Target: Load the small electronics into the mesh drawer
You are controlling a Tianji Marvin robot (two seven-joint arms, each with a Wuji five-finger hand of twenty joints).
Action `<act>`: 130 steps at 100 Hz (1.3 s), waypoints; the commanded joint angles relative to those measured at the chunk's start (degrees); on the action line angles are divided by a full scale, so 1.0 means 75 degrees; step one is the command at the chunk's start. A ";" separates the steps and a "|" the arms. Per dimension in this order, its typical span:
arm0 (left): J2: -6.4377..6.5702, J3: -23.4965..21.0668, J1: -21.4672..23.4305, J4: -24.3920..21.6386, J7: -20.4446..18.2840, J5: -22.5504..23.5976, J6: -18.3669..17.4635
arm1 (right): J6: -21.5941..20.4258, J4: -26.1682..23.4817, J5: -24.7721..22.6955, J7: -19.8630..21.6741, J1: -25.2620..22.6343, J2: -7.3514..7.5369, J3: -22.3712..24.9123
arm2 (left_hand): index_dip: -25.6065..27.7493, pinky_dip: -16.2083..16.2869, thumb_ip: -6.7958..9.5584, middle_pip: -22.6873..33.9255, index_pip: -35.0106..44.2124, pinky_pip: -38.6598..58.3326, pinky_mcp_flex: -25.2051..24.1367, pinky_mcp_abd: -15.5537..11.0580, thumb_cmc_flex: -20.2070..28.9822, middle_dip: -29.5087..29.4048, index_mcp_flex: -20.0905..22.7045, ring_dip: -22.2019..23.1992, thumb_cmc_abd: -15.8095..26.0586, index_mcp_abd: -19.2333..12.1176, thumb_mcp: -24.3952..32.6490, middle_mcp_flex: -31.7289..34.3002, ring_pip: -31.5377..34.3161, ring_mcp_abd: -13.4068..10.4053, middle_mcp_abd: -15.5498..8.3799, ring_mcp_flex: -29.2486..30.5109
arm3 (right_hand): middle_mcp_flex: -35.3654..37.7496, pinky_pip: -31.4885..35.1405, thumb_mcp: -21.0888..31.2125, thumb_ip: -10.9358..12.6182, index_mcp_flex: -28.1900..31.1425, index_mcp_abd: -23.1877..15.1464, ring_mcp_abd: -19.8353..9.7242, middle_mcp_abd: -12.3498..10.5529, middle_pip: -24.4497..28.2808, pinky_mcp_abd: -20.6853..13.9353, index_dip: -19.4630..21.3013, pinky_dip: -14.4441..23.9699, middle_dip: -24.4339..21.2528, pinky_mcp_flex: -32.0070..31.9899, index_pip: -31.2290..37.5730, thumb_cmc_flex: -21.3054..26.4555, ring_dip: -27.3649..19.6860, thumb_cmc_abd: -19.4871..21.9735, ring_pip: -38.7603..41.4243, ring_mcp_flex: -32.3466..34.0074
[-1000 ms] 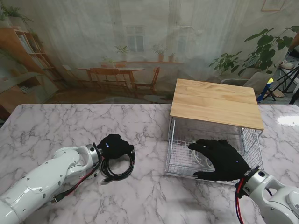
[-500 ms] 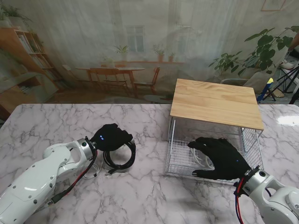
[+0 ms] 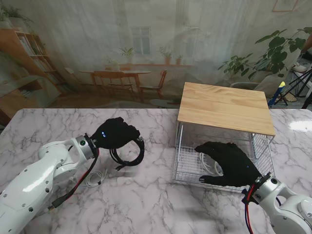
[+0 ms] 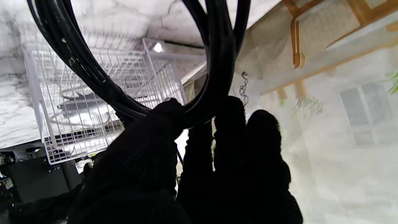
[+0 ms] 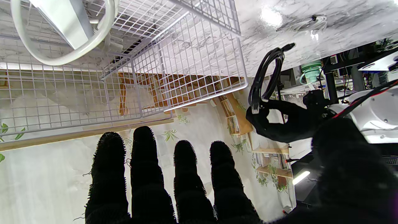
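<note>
With my left hand (image 3: 116, 132) clamped on the black cable coil (image 3: 129, 156), the loop hangs off the fingers clear of the worktop (image 3: 146, 204), so it shouldn't snag on the way to the mesh drawer (image 3: 183, 170). Right hand (image 3: 229, 163) hovers over the drawer, fingers apart, holding nothing. White cable (image 5: 62, 53) already inside. Another white cable (image 3: 95, 179) lies on the worktop near my left arm.
</note>
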 commanded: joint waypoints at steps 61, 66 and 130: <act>-0.0432 -0.0080 -0.0661 -0.1838 -0.0522 -0.0961 -0.0289 | 0.1524 -0.0317 0.0897 0.0018 0.0977 -0.0114 -0.0848 | 0.0274 0.0198 0.0501 0.0326 0.0017 0.0186 0.0030 -0.0967 0.0368 0.0230 0.0061 0.0107 0.0014 -0.0176 0.1094 0.0288 0.0244 0.0173 -0.0460 0.0236 | -0.0776 0.0259 0.0601 -0.0315 0.0257 0.0880 0.0005 0.0408 0.0677 0.0113 0.0244 0.0235 0.0287 -0.0380 -0.0575 -0.1841 0.0140 -0.0049 -0.0530 -0.0257; -0.0460 0.0020 -0.0712 -0.1862 -0.0511 -0.1035 -0.0225 | 0.1757 -0.0317 0.1100 0.0082 0.1085 -0.0125 -0.0968 | 0.0277 0.0199 0.0504 0.0320 0.0015 0.0185 0.0030 -0.0967 0.0373 0.0229 0.0062 0.0108 0.0012 -0.0176 0.1097 0.0280 0.0241 0.0169 -0.0460 0.0239 | -0.0904 0.0231 0.0595 -0.0342 0.0104 0.0931 -0.0008 0.0406 0.0607 0.0138 0.0256 0.0237 0.0255 -0.0437 -0.0652 -0.1977 0.0136 -0.0030 -0.0536 -0.0275; -0.0639 0.0939 -0.1250 -0.1593 -0.0412 -0.1566 0.0278 | 0.3454 0.0103 0.2796 0.0805 0.2553 -0.0155 -0.2362 | 0.0323 0.0207 0.0525 0.0307 -0.0016 0.0147 0.0025 -0.0946 0.0365 0.0259 0.0037 0.0126 0.0030 -0.0159 0.1105 0.0252 0.0201 0.0171 -0.0445 0.0214 | -0.0976 -0.0858 0.0784 -0.0294 0.0834 0.0654 0.0254 0.0616 0.0799 0.0752 0.2530 0.0029 0.0445 -0.1345 0.1119 -0.0988 -0.0963 -0.0658 -0.0784 -0.0392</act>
